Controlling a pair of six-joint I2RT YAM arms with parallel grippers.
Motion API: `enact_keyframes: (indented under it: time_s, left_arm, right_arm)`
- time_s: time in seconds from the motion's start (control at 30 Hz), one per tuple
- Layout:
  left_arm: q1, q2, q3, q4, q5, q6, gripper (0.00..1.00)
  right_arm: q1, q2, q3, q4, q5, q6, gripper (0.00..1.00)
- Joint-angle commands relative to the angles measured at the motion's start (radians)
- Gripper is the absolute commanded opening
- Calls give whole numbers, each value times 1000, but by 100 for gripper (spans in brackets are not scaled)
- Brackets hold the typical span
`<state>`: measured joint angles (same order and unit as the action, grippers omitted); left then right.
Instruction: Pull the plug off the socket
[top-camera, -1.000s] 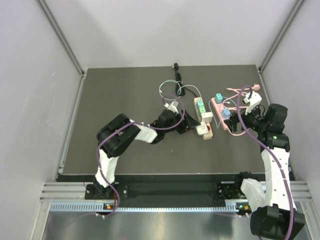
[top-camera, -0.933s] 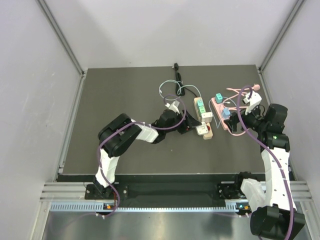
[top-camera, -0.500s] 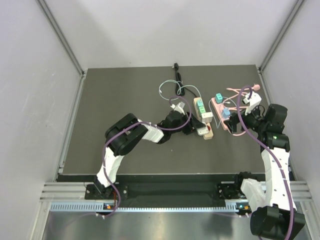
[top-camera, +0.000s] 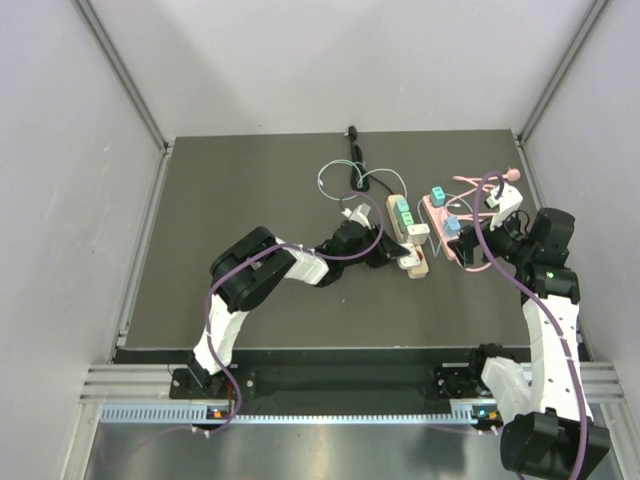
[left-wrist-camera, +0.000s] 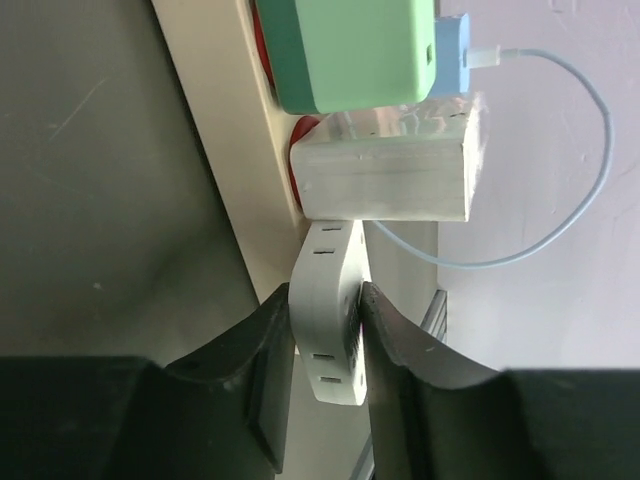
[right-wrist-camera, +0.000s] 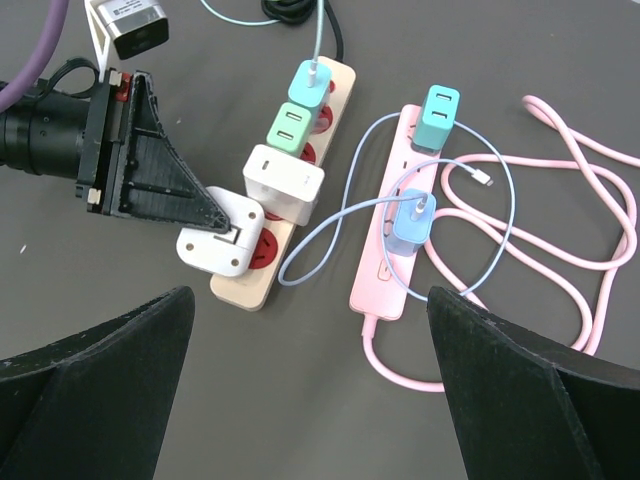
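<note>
Two black fingers of the left gripper (left-wrist-camera: 325, 300) clamp the white plug (right-wrist-camera: 222, 245) across its narrow sides. The plug sits over the red socket at the near end of the beige power strip (left-wrist-camera: 225, 130), tilted; whether its pins are seated I cannot tell. The arm reaches in low from the left, across the strip's long axis, so the way out is probably straight up off the strip's face. A white charger (left-wrist-camera: 385, 170) stands just beside the plug on the far side, then a green charger (left-wrist-camera: 350, 50). Bare counter (top-camera: 250, 190) lies to the near side and left. The right gripper (right-wrist-camera: 310, 300) hangs spread wide above, near the pink power strip (right-wrist-camera: 385, 270), farther from the plug.
</note>
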<state>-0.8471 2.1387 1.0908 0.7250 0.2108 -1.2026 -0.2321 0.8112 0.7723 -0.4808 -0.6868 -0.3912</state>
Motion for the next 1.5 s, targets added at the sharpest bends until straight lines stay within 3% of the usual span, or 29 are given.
enact_keyframes:
  time_s: [0.0, 0.13, 0.3, 0.53, 0.77, 0.97, 1.17, 1.27, 1.47]
  left_arm:
    - [-9, -11, 46, 4, -7, 17, 34]
    - [-9, -17, 47, 2, -5, 29, 24]
    - [-9, -42, 44, 34, 12, 37, 0]
    - [11, -131, 24, 54, 18, 23, 0]
    - [57, -249, -58, 89, -1, -46, 0]
    - [105, -336, -80, 19, 59, 63, 0]
    - [174, -462, -166, -111, 58, 195, 0]
    - [229, -508, -229, -118, 73, 193, 0]
    - [286, -574, -328, -56, 97, 147, 0]
  right_arm:
    - [-10, -20, 33, 13, -23, -15, 100]
    - [-13, -20, 33, 15, -23, -14, 100]
    - [-15, -20, 30, 13, -26, -17, 100]
    - [-16, -9, 24, -5, -86, -46, 100]
    - [-16, 31, 21, -131, -322, -196, 100]
    - [5, 82, 25, -191, -434, -241, 100]
    - [146, 163, 36, -190, -456, -200, 100]
    - [320, 206, 30, -89, -415, -108, 100]
    - [523, 311, 27, 126, -287, 90, 100]
